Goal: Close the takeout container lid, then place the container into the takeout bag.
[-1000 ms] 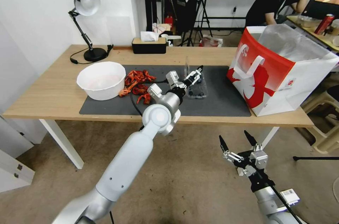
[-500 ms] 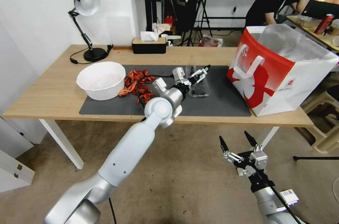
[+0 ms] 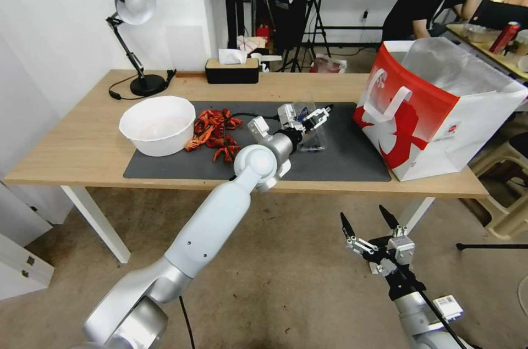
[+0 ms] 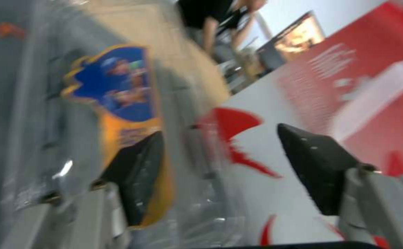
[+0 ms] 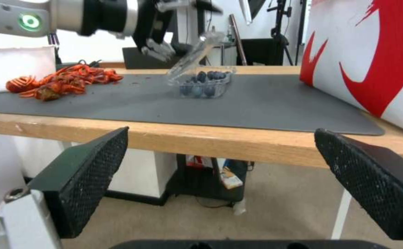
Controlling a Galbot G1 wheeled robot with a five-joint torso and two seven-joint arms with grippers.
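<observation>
My left tool [image 3: 320, 114] reaches out over the dark mat [image 3: 352, 156] on the bench [image 3: 71, 145], its fingers spread apart, right at the lid [image 3: 306, 104] of the takeout container [image 3: 311, 141]. In the left wrist view one finger [image 4: 137, 176] lies against the clear lid [image 4: 95, 114], over its blue and orange sticker, while the other finger [image 4: 317, 166] stands free on the far side, so the tool is wide and grips nothing. The lid is tilted, partway down over the berry half; from the right wrist view it slants above the blueberries [image 5: 206, 81] with a gap between the two halves. The container [image 5: 203, 84] sits on the mat, about midway between the heap of red crayfish [image 3: 214, 132] and the takeout bag [image 3: 434, 112]. The bag stands upright at the right end of the bench, mouth open, well apart from the container. A white bowl [image 3: 158, 123] sits just beside the crayfish on the left.

My right tool [image 3: 369, 222] hangs low in front of the bench edge, about level with the tabletop, its fingers wide and holding nothing; its two black pads [image 5: 83, 176] frame the bench edge.
</observation>
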